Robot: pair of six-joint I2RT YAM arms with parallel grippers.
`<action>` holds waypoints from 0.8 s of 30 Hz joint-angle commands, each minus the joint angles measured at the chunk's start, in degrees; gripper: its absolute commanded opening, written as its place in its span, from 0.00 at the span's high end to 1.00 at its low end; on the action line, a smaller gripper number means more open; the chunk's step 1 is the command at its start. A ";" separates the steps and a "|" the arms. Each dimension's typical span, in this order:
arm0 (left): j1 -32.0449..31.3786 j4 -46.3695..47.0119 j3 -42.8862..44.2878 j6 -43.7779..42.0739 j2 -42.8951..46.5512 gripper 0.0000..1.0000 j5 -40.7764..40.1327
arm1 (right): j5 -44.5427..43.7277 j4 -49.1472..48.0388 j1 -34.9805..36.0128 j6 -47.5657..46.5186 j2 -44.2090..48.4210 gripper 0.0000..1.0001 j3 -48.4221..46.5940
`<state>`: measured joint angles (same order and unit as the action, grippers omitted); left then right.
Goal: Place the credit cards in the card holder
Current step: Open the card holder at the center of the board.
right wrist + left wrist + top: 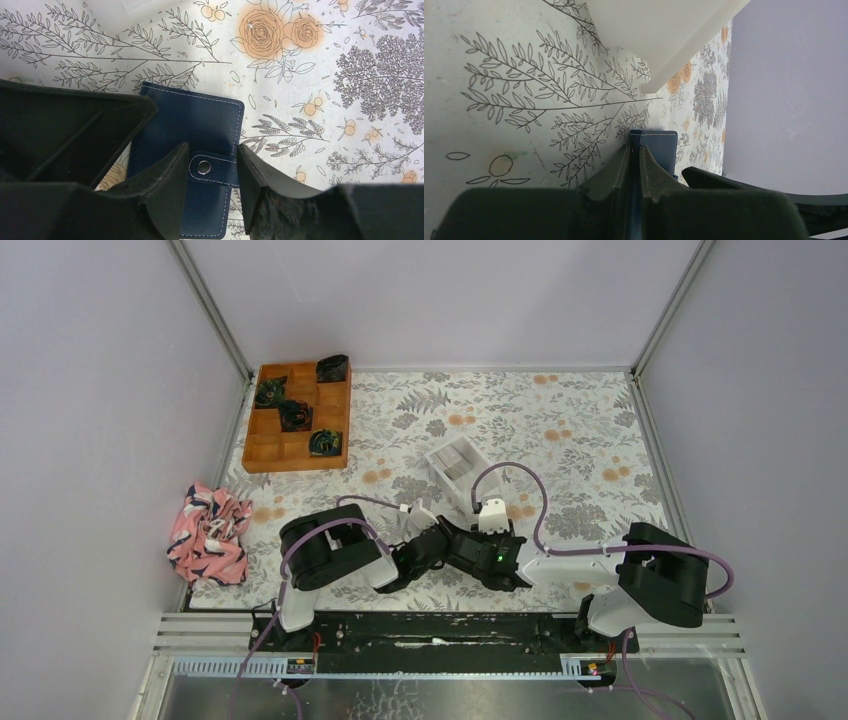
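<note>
Card holder (190,130): snapped shut, on table (300,75). I have left gripper (635,150) pinching its edge, right gripper (213,172) parted astride snap tab (212,167). Risk: tugging the tab may drag it from that pinch.

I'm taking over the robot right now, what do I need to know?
Left gripper: shut on the edge of the card holder.
Right gripper: fingers either side of its snap strap; grip unclear.
Credit cards: seemingly in the white box.
Done: holder gripped, but snapped shut.
Left: unsnap, open it, slot in every card.
</note>
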<state>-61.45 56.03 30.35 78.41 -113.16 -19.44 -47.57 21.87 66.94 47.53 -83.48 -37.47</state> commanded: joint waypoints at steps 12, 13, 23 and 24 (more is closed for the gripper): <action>0.42 -27.30 -7.22 -1.78 -6.46 0.87 0.46 | -2.06 8.50 4.92 5.62 -5.63 0.49 -4.85; 0.50 -27.21 -7.25 -1.65 -6.54 0.87 0.53 | -2.06 8.71 5.10 6.06 -5.78 0.49 -4.62; 0.50 -26.74 -7.51 -0.25 -6.69 0.89 0.48 | -1.18 10.55 6.11 12.24 -4.81 0.60 -0.92; 0.47 -26.76 -7.58 -0.08 -6.64 0.89 0.38 | -1.28 10.85 6.10 12.91 -4.75 0.62 -0.67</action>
<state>-61.34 58.67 28.58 81.76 -113.58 -19.44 -51.00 28.03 72.20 56.05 -88.25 -40.51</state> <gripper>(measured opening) 0.153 0.407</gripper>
